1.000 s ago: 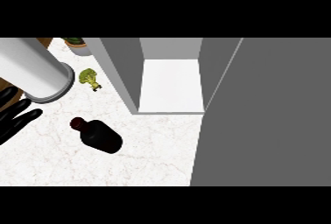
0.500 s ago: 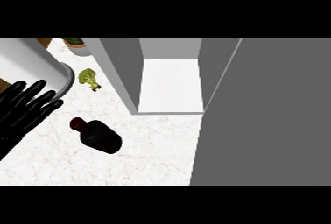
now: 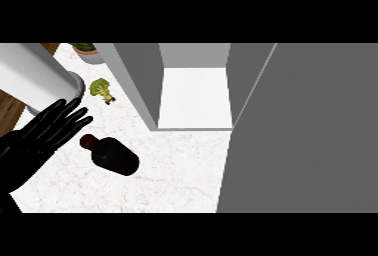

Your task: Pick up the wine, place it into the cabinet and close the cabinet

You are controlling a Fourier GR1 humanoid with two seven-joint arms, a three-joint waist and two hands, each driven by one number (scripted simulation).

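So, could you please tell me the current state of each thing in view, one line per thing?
wine bottle: lying on its side on the counter, not held.
cabinet: open, inside shelf bare.
cabinet door: swung open, at the view's right.
left hand: open, fingers straight, just left of the bottle's neck, holding nothing.
green vegetable: lying on the counter, left of the cabinet.
right hand: not in view.

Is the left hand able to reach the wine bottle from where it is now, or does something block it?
Probably yes. The left hand is open, its fingers just beside the neck of the wine bottle on the counter, and nothing lies between them.
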